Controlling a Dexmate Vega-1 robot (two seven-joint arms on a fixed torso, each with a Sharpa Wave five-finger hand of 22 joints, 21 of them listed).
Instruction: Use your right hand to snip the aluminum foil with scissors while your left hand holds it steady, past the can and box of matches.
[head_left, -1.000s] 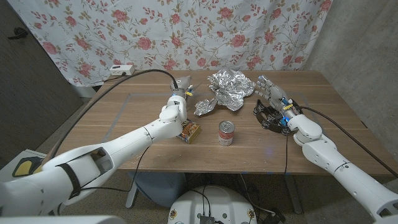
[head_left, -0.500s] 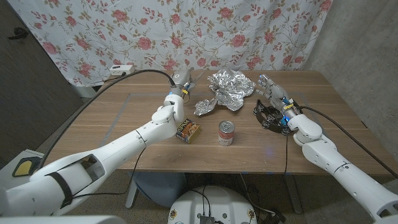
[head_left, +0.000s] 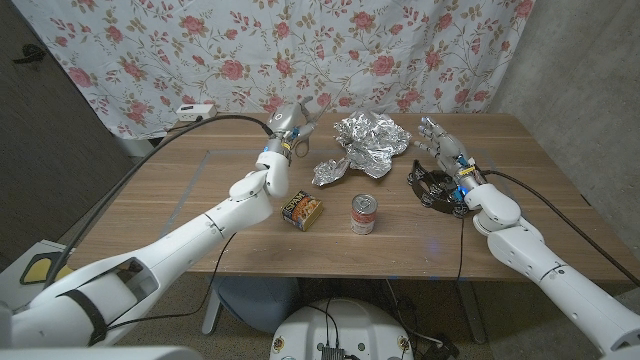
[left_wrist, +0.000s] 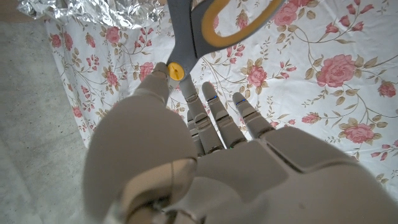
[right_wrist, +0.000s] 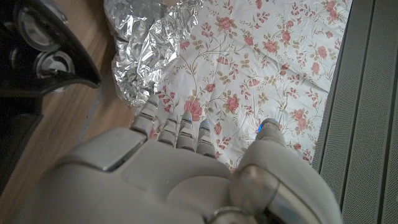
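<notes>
Left hand (head_left: 289, 122) grips scissors (left_wrist: 202, 28), beside foil (head_left: 365, 143).

We saw crinkled, shiny aluminum foil (head_left: 368, 143) on a matt wooden table (head_left: 200, 195), a glossy metal can (head_left: 364, 214), floral cloth backdrop (head_left: 200, 50), and smooth white plastic hands.

The left arm stretches far across the surface, its robot hand (head_left: 283, 128) raised with its fingers (left_wrist: 214, 115) extended side by side. The right arm reaches in from the right, its robot hand (head_left: 447, 153) open, fingers (right_wrist: 180, 127) extended upward, holding nothing.
</notes>
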